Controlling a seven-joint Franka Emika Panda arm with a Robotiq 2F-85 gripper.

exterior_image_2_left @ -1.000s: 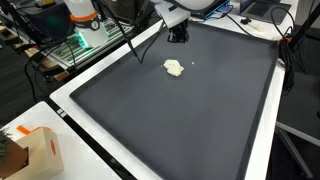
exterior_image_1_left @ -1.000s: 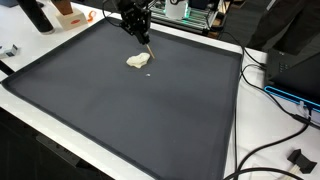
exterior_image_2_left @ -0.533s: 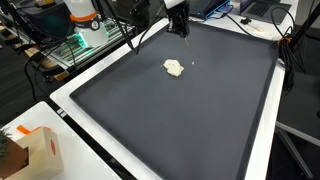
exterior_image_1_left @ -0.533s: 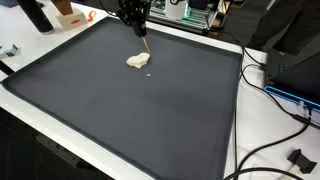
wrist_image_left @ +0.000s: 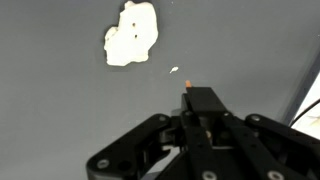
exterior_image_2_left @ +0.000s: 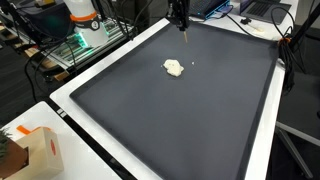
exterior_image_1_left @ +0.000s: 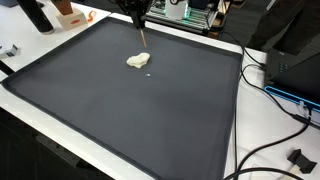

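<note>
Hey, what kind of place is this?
Probably a robotics lab or workshop: a big black mat on a white table, loose cables trailing off the edge, and green-lit electronics behind.

A thin pale stick (wrist_image_left: 188, 90) with an orange tip is clamped between the closed fingers (wrist_image_left: 205, 108) and sticks straight out beyond them, clear of everything else. A flat, cream-white, ragged-edged lump of soft material (wrist_image_left: 131, 34) lies on the dark grey mat (wrist_image_left: 60, 110), well beyond the fingertips and off to their left in the wrist view. 1 tiny white crumb (wrist_image_left: 174, 70) lies just past the stick's tip, between fingers and lump.
</note>
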